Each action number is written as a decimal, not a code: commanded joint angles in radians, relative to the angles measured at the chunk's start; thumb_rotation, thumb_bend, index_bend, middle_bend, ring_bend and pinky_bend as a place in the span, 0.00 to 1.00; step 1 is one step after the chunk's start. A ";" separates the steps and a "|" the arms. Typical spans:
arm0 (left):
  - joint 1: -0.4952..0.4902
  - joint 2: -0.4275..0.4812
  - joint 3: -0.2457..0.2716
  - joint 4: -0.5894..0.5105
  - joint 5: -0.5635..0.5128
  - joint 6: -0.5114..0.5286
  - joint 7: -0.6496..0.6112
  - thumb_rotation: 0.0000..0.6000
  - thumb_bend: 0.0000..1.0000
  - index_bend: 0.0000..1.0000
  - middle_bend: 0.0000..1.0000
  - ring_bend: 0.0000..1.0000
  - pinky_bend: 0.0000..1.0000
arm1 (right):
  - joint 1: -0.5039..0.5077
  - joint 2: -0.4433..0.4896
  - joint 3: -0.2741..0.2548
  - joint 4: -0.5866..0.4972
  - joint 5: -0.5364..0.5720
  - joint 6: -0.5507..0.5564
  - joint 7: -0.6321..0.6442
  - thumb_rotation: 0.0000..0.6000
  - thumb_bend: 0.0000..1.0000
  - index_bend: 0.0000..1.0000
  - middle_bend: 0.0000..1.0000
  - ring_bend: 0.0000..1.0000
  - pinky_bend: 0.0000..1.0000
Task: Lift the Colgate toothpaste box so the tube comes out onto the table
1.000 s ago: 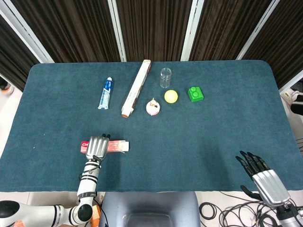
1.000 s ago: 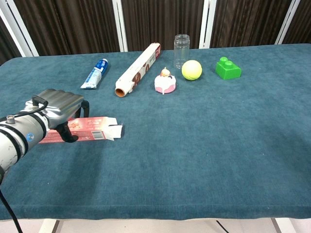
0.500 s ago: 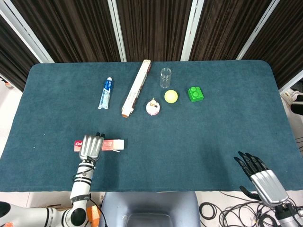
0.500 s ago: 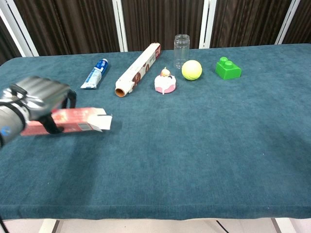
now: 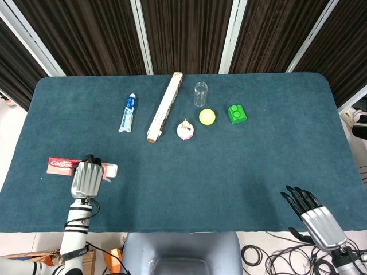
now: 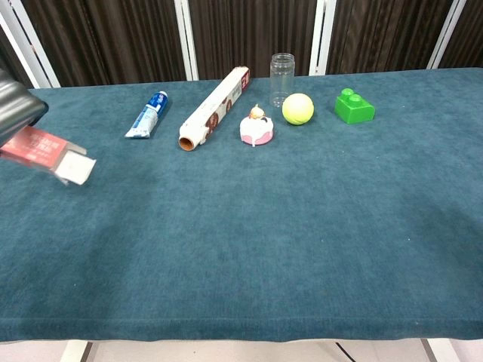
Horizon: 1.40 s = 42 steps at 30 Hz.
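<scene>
**Box raised, flap hanging open**

While the left hand [image 5: 86, 178] held the red Colgate toothpaste box [image 5: 64, 165] above the table [image 5: 229, 172] at its left edge, the open end tilted down, probably to release the tube. The right hand [image 5: 312, 212] hung empty, fingers spread.

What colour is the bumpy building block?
Bright green. The building block shows best in the chest view.
</scene>
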 commanded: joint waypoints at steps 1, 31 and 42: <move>0.007 0.019 0.036 -0.029 0.012 0.013 0.065 1.00 0.28 0.51 0.59 1.00 1.00 | 0.002 0.000 0.000 -0.001 0.000 -0.005 -0.001 1.00 0.19 0.07 0.00 0.00 0.14; 0.064 0.167 -0.059 0.026 0.295 0.032 -0.230 1.00 0.28 0.49 0.56 0.99 1.00 | 0.013 0.000 0.001 -0.021 0.020 -0.052 -0.039 1.00 0.19 0.07 0.00 0.00 0.14; 0.183 0.174 0.081 -0.064 0.244 -0.208 -0.612 1.00 0.28 0.49 0.55 0.98 1.00 | 0.014 0.001 0.000 -0.030 0.029 -0.066 -0.054 1.00 0.19 0.07 0.00 0.00 0.14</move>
